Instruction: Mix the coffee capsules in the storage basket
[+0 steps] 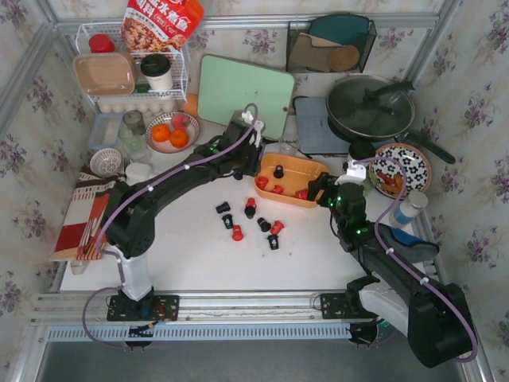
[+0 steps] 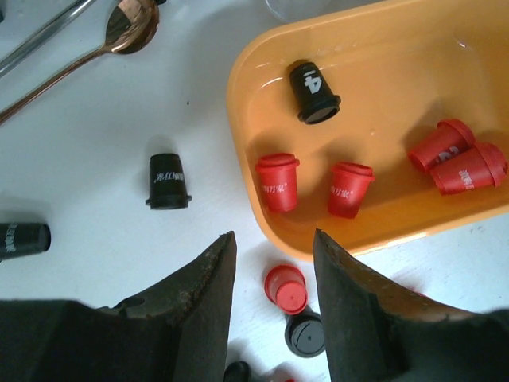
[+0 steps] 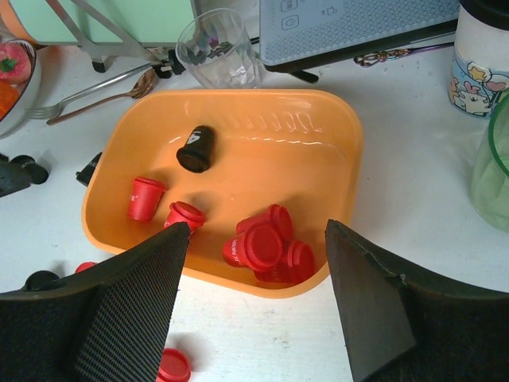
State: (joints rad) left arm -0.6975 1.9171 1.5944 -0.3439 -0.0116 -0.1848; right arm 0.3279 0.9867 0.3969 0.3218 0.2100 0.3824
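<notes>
Status: coffee capsules (image 1: 237, 233) split btwn storage basket (image 1: 298, 171) & table (image 1: 183, 255).
Basket sits at abt 1 o'clock from table centre. Inside it: one black capsule (image 3: 196, 149) on its side, plus several red capsules (image 3: 253, 245) toward the near wall. More red & black ones lie loose on the table at basket's 7 o'clock. Left gripper (image 2: 272, 243) is at basket's 9 o'clock rim, jaws apart, nothing btwn them. Right gripper (image 3: 256, 231) is at the 4 o'clock corner, jaws wide apart, empty.

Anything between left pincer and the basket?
A red capsule lies on the table below the left pincer, just outside the storage basket rim; a black capsule sits nearer the wrist. Seen in left wrist view.
</notes>
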